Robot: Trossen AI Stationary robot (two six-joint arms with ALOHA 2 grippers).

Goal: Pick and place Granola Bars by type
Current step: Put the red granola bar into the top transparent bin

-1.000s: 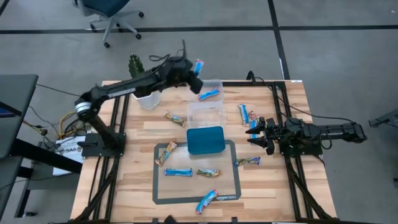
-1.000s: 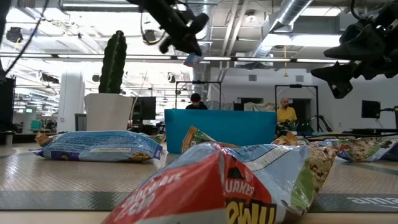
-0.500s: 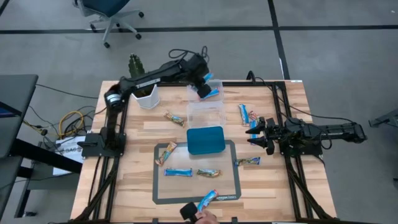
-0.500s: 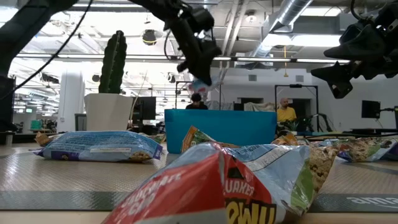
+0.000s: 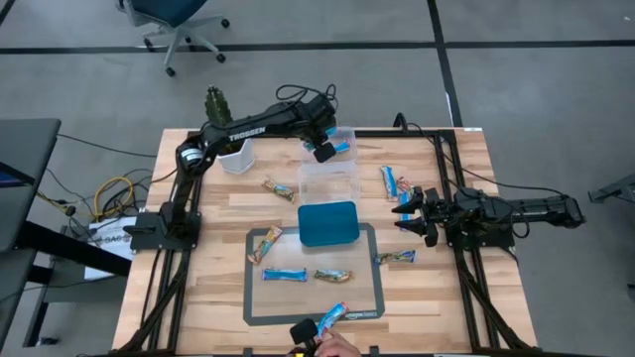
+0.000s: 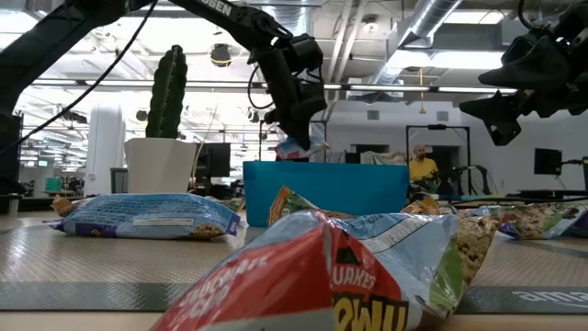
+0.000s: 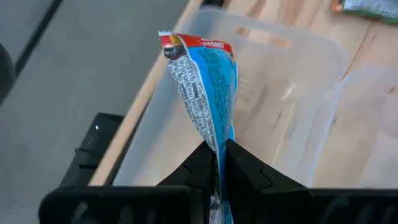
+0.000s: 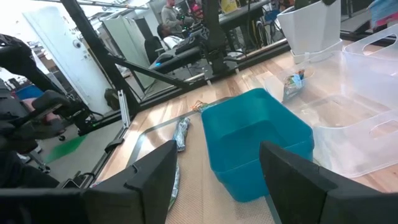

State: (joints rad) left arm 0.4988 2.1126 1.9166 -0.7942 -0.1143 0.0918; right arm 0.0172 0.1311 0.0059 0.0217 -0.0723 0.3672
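Item 1, blue-and-white bar: you have it pinched by its upper end in the left gripper, fingers closed tight on the wrapper, bar hanging down over the far clear bin at the table's far edge. Item 2, second blue bar: appears to lie already inside that same far bin, just beside the gripper, tho the overhead view is poor there. Item 3, near clear bin: touching the far one, betw. it and the teal tray. Items 4–5, loose on the wood: tan bar left of the near bin; two blue bars right of it, near the right gripper. Items 6–10, around the grey mat: tan bar at the mat's left edge; blue bar and small tan bar side by side below the tray; tan bar at the mat's right edge; blue bar at the near edge. Your right gripper hovers over the table's right side, fingers spread apart, holding nothing. Misc.: a person's hand w/ a dark object at the table's near edge, just beside that last bar; white pot w/ cactus at the far-left corner.
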